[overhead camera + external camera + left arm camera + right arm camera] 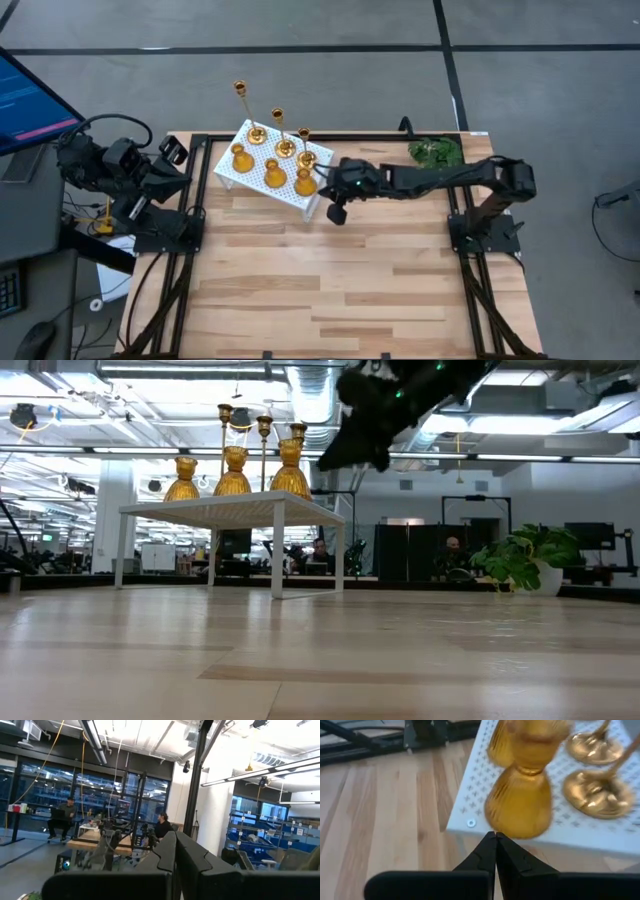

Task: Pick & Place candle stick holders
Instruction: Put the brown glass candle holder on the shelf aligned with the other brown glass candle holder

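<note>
High view shows three shiny gold metal candle stick holders (272, 155) and three amber glass vases standing on the small white table (228, 169), while the right gripper (336, 213), fingers pressed together and empty, hangs beside it.

the high view looks straight down on the whole counter (340, 290); the low view sits at counter height, facing level into the room. both share the white stand (262, 178) with the right wrist view, close above it. the left wrist view faces the room
</note>
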Controlling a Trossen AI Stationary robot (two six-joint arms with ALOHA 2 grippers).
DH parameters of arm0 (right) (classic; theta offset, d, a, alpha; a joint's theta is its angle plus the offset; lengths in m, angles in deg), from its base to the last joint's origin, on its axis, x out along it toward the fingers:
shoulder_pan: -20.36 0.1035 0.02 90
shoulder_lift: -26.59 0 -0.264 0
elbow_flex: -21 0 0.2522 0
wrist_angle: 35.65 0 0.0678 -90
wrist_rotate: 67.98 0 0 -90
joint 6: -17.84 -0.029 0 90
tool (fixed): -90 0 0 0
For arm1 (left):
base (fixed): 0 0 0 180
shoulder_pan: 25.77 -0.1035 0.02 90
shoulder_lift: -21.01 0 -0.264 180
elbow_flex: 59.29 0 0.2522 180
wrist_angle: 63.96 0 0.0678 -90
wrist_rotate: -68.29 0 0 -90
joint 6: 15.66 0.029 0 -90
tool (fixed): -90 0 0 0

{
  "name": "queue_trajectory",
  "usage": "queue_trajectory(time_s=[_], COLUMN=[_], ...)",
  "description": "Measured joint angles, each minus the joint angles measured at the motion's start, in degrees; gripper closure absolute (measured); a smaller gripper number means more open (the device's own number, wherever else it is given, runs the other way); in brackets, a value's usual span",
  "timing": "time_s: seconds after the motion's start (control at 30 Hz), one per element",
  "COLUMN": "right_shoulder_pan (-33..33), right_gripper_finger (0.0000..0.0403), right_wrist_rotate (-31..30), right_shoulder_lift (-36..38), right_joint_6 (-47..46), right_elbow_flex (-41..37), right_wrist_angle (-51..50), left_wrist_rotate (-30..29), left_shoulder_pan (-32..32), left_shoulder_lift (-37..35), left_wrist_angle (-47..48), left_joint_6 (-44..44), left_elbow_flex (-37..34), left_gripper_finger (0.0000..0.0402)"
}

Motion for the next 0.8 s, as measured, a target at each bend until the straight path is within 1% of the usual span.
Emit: queue_trajectory(time_s=[0.17, 0.27, 0.57, 0.8], right_shoulder_pan=[-0.02, -0.04, -1.87, -3.03], right_gripper_finger=[0.0403, 0.0403, 0.0403, 0.0403], right_wrist_rotate=[0.15, 0.16, 0.36, 2.56], right_shoulder_lift=[-4.81, -6.36, -6.37, -6.37], right_joint_6=[-0.1, -0.1, 1.01, 1.71], right_elbow_flex=[0.81, 1.27, 1.6, 1.59], right_wrist_angle=[4.24, 4.71, 6.42, 6.71], left_wrist_rotate=[-0.06, -0.68, -1.16, -1.29], left_shoulder_pan=[-0.02, -0.01, 0.01, -0.02], left_shoulder_lift=[-0.01, 0.01, 0.01, 0.01], left_wrist_angle=[0.0, -0.02, -0.02, -0.02], left_joint_6=[-0.01, -0.03, -0.02, -0.01], left_elbow_flex=[0.0, 0.0, 0.0, 0.0], left_gripper_finger=[0.0394, 0.0394, 0.0394, 0.0394])
